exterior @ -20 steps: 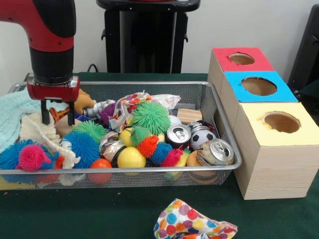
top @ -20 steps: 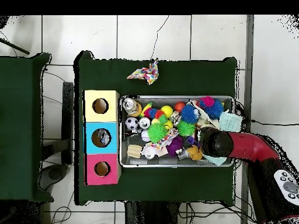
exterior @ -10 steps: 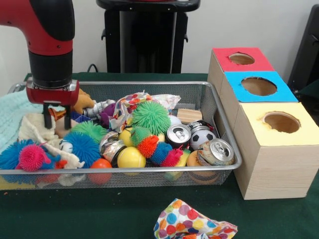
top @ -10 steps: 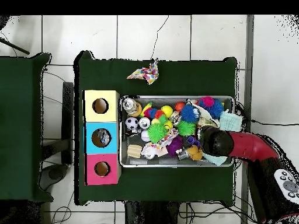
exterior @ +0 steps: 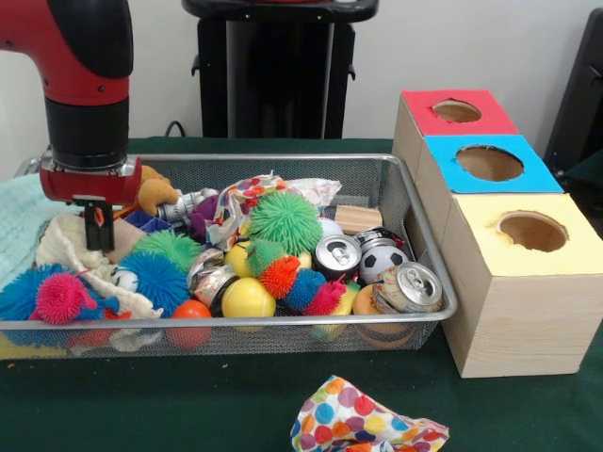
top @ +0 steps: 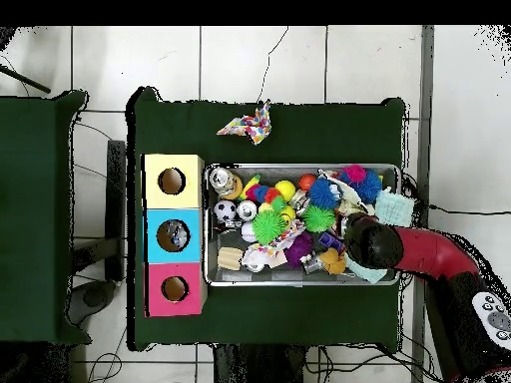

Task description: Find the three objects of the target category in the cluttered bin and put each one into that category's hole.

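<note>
The cluttered bin (exterior: 283,158) is a silver wire-mesh basket on the green table, and it also shows in the overhead view (top: 299,282). It holds spiky balls such as a big green one (exterior: 285,219), crushed cans (exterior: 336,254) (exterior: 412,285), a small soccer ball (exterior: 382,259), a yellow ball (exterior: 248,298) and cloths. My gripper (exterior: 99,240) hangs over the bin's left end. Its fingers stand together, tips at a cream knit cloth (exterior: 61,245). I cannot tell whether they pinch it. In the overhead view my arm (top: 371,242) hides the gripper.
Three boxes with round holes stand right of the bin: red top (exterior: 429,118), blue top (exterior: 452,174), yellow top (exterior: 490,245). A dotted cloth (exterior: 363,424) lies on the table in front of the bin. A mint cloth (exterior: 19,212) hangs over the bin's left rim.
The gripper has shifted a little left and its fingers have come together from wide apart. The clutter in the bin has barely moved.
</note>
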{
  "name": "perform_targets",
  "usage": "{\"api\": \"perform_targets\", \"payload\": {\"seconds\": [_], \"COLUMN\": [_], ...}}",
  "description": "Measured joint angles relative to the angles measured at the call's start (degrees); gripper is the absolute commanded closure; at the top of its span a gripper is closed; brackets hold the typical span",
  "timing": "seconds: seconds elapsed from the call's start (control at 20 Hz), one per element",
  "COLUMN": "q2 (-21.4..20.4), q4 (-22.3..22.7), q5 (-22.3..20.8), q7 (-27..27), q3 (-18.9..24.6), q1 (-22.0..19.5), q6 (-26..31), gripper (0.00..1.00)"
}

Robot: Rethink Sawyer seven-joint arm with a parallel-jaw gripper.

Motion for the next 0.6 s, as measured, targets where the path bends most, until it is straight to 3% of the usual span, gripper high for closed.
{"api": "perform_targets", "payload": {"seconds": [0.35, 0.6], "q2": [-0.5, -3.5], "q4": [0.0, 0.0], "q5": [-0.1, -0.1], "q7": [0.0, 0.0], "q3": [-1.1, -4.8], "q1": [1.4, 8.1], "q6": [0.0, 0.3], "gripper": [1.0, 1.0]}}
